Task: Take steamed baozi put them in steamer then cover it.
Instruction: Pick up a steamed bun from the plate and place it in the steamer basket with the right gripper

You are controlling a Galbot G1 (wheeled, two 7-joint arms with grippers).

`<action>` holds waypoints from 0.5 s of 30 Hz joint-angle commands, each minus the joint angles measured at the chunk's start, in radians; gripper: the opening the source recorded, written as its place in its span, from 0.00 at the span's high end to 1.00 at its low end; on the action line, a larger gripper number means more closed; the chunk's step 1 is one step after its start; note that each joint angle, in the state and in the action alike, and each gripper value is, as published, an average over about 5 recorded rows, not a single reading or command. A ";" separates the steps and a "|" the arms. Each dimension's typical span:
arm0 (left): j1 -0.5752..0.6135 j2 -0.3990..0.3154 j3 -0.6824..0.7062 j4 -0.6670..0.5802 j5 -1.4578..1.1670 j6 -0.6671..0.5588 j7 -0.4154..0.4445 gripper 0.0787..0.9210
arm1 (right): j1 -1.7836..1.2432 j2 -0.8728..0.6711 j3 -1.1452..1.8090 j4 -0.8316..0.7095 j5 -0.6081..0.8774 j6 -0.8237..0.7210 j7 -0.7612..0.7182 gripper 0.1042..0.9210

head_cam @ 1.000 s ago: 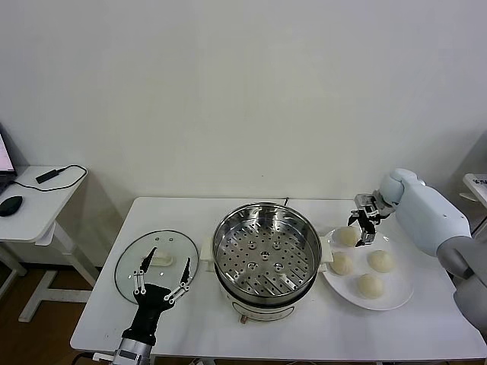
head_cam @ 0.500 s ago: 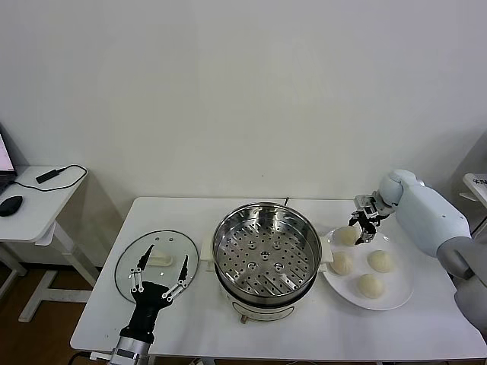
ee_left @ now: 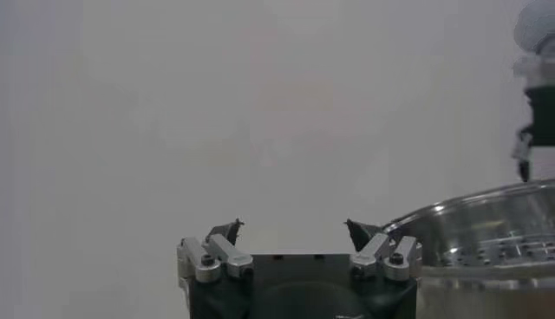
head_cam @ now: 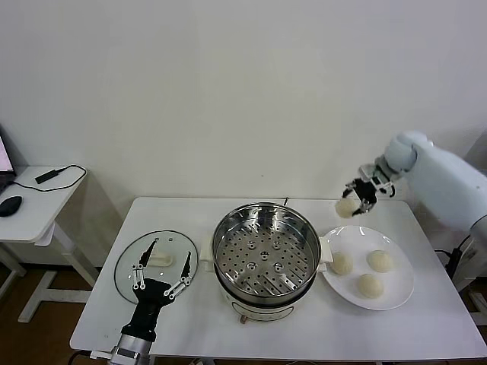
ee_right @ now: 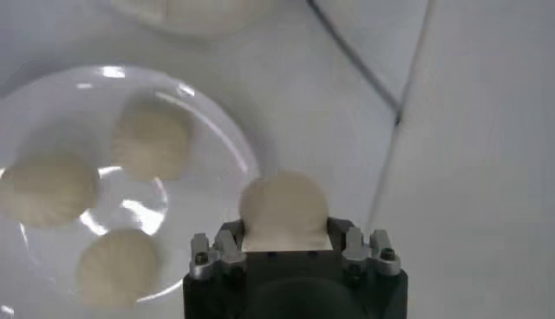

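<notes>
the right gripper pinches one steamed baozi in the air above the table, by the back edge of the plate. the left gripper hangs spread wide just beside the cover.

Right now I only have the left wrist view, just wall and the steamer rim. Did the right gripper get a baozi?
Observer: Yes. The right gripper is shut on one baozi, held in the air above the table.
Operator: How many remain on the plate?
Observer: Three baozi sit on the white plate, right of the steamer.
Operator: Anything in the steamer yet?
Observer: No, its perforated tray is bare.
Operator: Where is the cover?
Observer: The glass lid lies flat on the table left of the steamer, with the open left gripper over its near edge.
</notes>
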 commanded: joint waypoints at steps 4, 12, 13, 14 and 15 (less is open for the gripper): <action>0.004 0.006 0.001 -0.016 -0.001 0.000 -0.002 0.12 | 0.301 0.053 -0.268 0.383 0.171 0.074 -0.043 0.32; 0.011 0.007 -0.009 -0.022 -0.004 -0.006 -0.005 0.12 | 0.186 0.161 -0.269 0.389 0.041 0.106 -0.043 0.33; 0.011 0.007 -0.010 -0.023 -0.005 -0.007 -0.005 0.12 | 0.161 0.170 -0.258 0.384 0.018 0.111 -0.042 0.33; 0.011 0.007 -0.011 -0.023 -0.005 -0.007 -0.005 0.12 | 0.137 0.180 -0.247 0.378 -0.005 0.115 -0.040 0.34; 0.011 0.007 -0.013 -0.024 -0.006 -0.007 -0.006 0.12 | 0.115 0.188 -0.238 0.372 -0.025 0.119 -0.039 0.34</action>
